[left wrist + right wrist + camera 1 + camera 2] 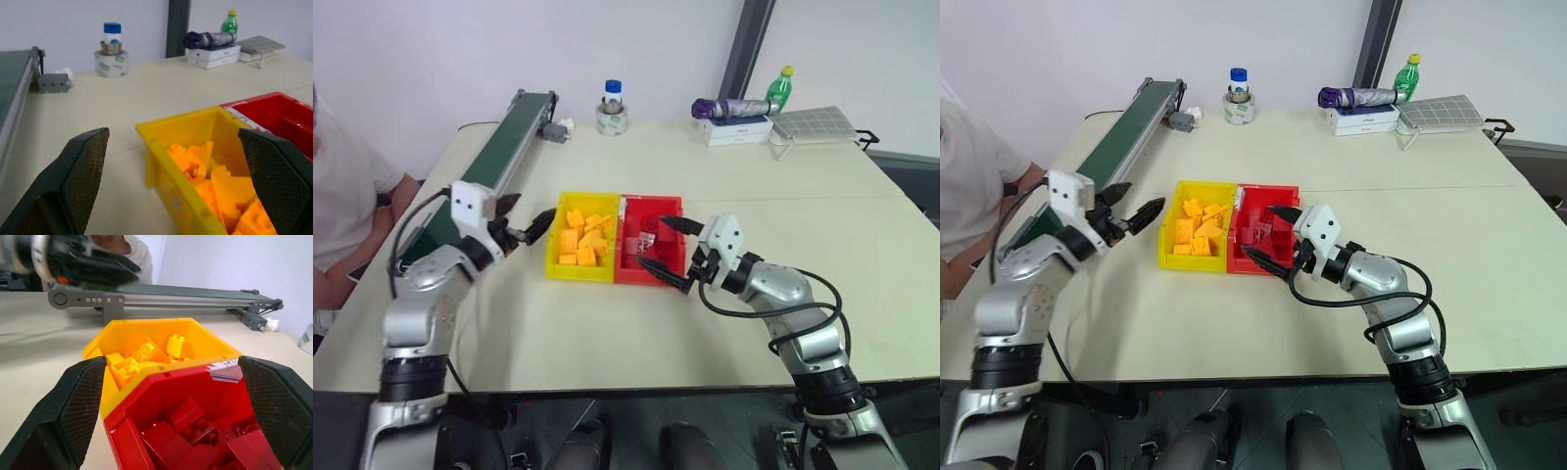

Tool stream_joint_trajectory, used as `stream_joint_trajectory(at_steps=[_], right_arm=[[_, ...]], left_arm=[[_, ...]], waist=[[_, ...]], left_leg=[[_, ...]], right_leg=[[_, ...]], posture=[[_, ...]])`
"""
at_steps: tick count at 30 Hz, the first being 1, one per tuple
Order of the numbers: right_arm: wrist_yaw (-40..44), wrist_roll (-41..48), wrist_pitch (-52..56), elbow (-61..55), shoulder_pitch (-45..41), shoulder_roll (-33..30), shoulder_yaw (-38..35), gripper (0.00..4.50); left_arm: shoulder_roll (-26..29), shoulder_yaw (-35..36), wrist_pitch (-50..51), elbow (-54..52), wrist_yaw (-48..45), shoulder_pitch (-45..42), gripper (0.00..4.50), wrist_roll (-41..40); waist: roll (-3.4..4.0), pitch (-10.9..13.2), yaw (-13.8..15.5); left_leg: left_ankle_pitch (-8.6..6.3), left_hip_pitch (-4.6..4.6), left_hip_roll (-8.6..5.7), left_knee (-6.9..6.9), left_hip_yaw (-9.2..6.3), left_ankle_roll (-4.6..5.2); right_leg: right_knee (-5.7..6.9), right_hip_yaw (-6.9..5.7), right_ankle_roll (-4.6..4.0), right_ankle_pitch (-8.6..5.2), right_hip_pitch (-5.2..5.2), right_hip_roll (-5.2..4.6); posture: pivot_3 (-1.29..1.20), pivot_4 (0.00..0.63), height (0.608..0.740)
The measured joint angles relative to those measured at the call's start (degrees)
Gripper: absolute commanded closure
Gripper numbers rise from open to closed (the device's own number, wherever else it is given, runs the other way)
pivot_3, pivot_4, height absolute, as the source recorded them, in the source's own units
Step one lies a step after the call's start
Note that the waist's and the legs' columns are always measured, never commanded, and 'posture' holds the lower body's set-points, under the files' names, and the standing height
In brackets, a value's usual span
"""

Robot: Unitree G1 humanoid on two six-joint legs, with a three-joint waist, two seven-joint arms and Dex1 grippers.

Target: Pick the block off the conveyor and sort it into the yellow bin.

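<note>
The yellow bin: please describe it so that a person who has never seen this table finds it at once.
On the beige table, right of the green conveyor, two shallow trays touch side by side. The yellow bin is nearer the conveyor and holds yellow-orange bricks; its neighbour, the red tray, holds red bricks.

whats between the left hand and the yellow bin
Just bare table; the open left hand sits beside the yellow bin, seen in the left eye view.
</note>
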Motion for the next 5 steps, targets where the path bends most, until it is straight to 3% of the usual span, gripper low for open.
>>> stream_joint_trajectory(at_steps=[5], right_arm=[[0.51, 0.01, -0.01, 0.13, -0.08, -0.02, -0.02, 0.0]], left_arm=[[4.08, 2.45, 0.77, -1.17, -1.83, 2.91, 0.06, -0.66]], waist=[[0.01, 0.0, -0.19]], left_leg=[[0.0, 0.02, 0.01, -0.03, 0.01, 0.0]], right_leg=[[0.02, 0.02, -0.02, -0.01, -0.04, 0.0]], posture=[[0.0, 0.15, 0.74]])
